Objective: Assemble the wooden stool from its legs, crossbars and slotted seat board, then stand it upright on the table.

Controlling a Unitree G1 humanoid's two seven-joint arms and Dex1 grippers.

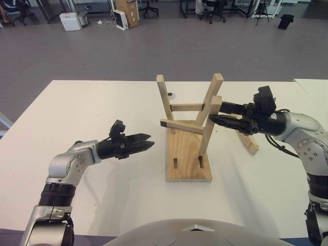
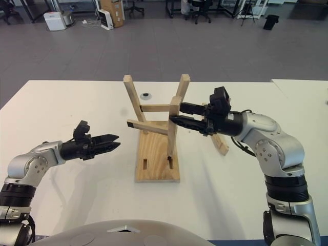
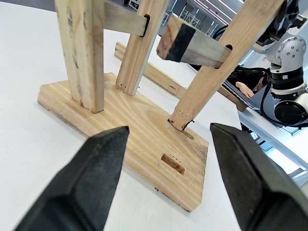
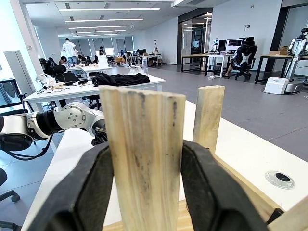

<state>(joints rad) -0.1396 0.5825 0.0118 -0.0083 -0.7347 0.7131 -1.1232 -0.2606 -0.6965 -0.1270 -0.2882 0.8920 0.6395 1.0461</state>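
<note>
While right pincer (image 1: 214,113) clamps a pale leg (image 1: 206,138), left pincer (image 1: 150,141) gapes; stool (image 1: 187,169) inverted

A small round disc (image 2: 146,95) with a dark middle lies on the white bench (image 1: 77,133) near its far edge. Beyond the bench spreads a grey floor (image 1: 102,51). On it, far back on the left, stands a white box-shaped unit (image 1: 70,21). Near that is a cardboard carton (image 1: 128,7) with a smaller white device (image 1: 120,19) leaning before it. Farther right are dark office chairs (image 1: 212,10), a tripod (image 1: 262,11) and a black bag (image 1: 286,20). A neighbouring white table (image 1: 313,86) shows at the right edge. The right wrist view looks down the office at a white desk (image 4: 86,94) heaped with dark cloth (image 4: 122,78), under long ceiling light strips (image 4: 110,8).
</note>
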